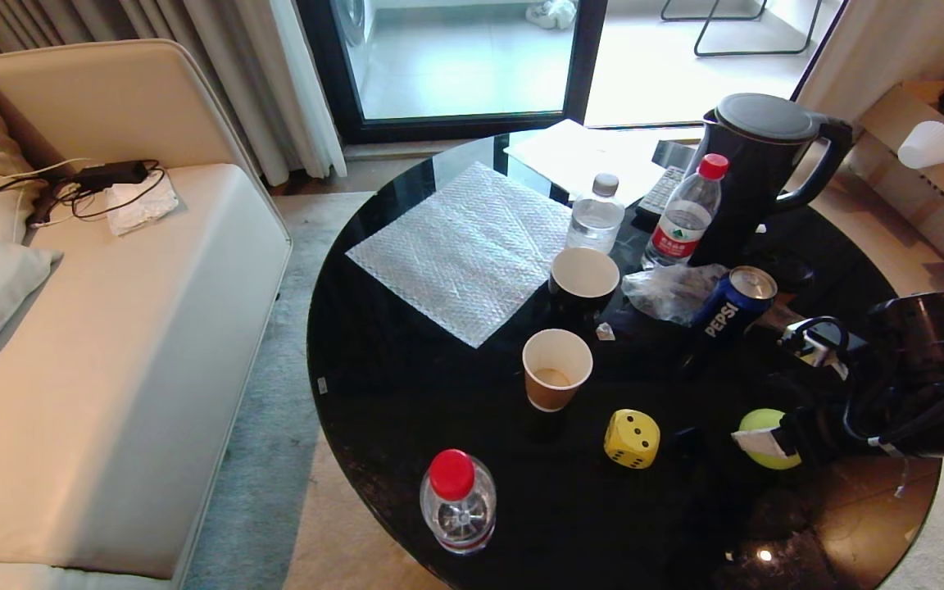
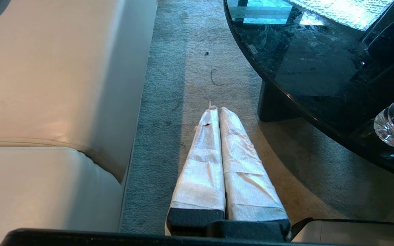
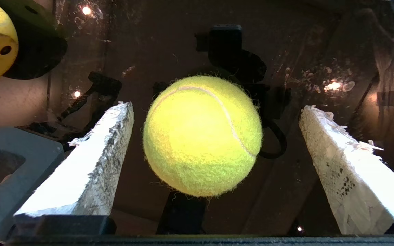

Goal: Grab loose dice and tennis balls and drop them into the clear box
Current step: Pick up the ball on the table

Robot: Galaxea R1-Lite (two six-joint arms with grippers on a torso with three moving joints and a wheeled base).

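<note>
Tennis ball round, between gripper fingers.

You can read "PEPSI" in white letters down the side of the blue can on the right of the table. The red-capped bottle behind it carries a red label; its writing stays illegible.

A home living room: cream sofa, curtains, kettle on a black coffee table.
</note>
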